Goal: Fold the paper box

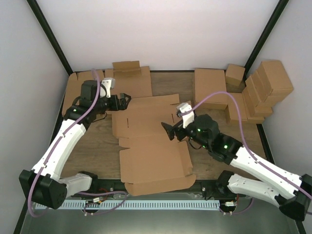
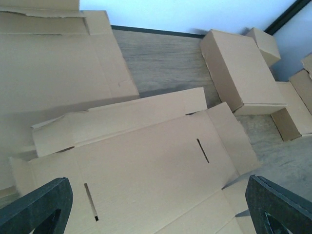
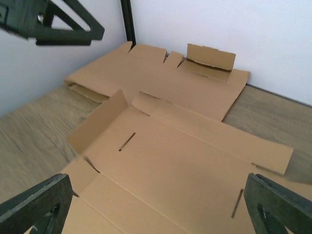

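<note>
Your paper box (image 1: 151, 146) lies unfolded at mid-table (image 1: 97, 141), its long axis running from near edge to far edge. Left fingers (image 2: 29, 209) hover at its far-left corner, right fingers (image 3: 34, 207) over its right side. Both gape wide, holding nothing.

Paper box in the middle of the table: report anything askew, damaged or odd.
No tears or crushing visible. The paper box lies unfolded, slightly askew to the edges of the table, with one side flap tilted up.
</note>
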You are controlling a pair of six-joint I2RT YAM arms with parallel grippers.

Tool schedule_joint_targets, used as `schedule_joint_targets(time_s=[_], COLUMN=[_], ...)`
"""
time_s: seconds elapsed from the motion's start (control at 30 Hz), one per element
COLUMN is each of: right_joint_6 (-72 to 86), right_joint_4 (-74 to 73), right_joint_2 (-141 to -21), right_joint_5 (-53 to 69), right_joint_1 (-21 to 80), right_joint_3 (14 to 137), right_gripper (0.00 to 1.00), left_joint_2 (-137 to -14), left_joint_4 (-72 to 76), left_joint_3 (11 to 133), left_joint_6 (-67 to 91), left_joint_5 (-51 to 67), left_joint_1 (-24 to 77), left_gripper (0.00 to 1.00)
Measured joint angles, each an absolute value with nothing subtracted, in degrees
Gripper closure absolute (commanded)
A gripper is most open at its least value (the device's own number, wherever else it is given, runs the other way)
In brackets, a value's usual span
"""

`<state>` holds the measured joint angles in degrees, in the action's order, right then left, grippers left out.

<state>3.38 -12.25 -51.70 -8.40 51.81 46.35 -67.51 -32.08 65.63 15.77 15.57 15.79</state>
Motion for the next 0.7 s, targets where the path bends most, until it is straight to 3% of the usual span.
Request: schedule_joint_targets(time_s=[0.13, 0.33, 0.5, 0.7], right_joint_6=[13.43, 28.01, 39.90, 44.29], right_joint_4=[-13.61, -16.64, -15.90, -17.65], right_joint_2=[-48.31, -52.66, -53.32, -57.39], right_joint_5=[-7.44, -3.09, 4.67, 8.16], right_joint_1=[51.44, 49.30, 40.84, 33.76], right_joint_3=[44.86, 44.42, 40.99, 40.34], right_gripper=[0.00, 0.04, 0.10, 0.13], left_joint_2=[-68.90, -70.11, -71.26, -83.88], left_joint_4=[-32.18, -31.55, -26.72, -27.38], left_joint_3=[66.94, 68.20, 66.76, 71.99], left_joint_6=[13.78, 8.45, 1.87, -2.26], left_joint_5=[14.04, 10.17, 8.21, 5.67], left_joint_1=[18.96, 24.01, 27.27, 27.53], left_gripper=[0.00, 0.00, 0.00, 0.00])
